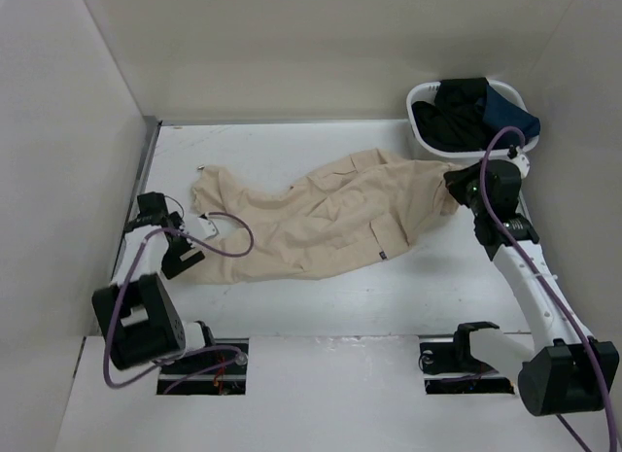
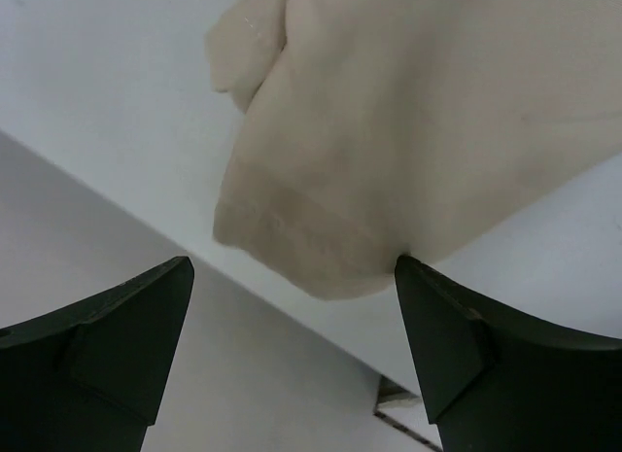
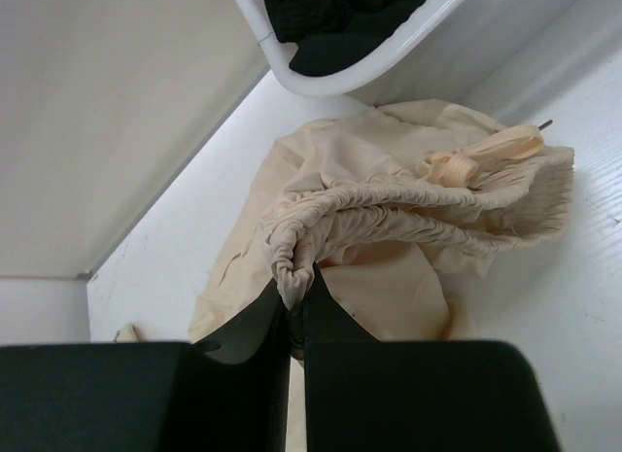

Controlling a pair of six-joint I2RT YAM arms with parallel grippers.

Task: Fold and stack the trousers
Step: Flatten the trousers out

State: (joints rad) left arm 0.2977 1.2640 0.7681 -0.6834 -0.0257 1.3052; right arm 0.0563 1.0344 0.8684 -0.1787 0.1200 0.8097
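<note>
The black two-finger left gripper (image 1: 190,243) (image 2: 294,272) hovers low at the left side of the white table (image 1: 340,296) with its fingers (image 2: 117,345) spread wide and nothing clamped between them. In its wrist view, the stitched hem of one leg lies on the table just beyond the gap between the fingers, and the right-hand finger sits close against the cloth edge. That leg belongs to a pair of long, wrinkled beige cotton trousers (image 1: 330,214) (image 2: 408,131) (image 3: 389,219), spread loosely across the middle of the table. The leg ends lie at the left and the waist at the right. A small dark label (image 1: 382,255) shows near the lower edge of the trousers, beside a side leg pocket (image 1: 389,230). The black right gripper (image 1: 449,190) (image 3: 299,296), at the right side of the table, has its fingers pressed together on a bunched fold of the gathered elastic waistband. The fold is lifted well above the table, and a cream drawstring knot (image 3: 481,153) rests on the waistband behind it. At the far right corner, just beyond the waist, stands a white plastic basket (image 1: 420,121) (image 3: 389,58) holding a black garment (image 1: 462,112) (image 3: 330,15) and a navy garment (image 1: 507,114).
</note>
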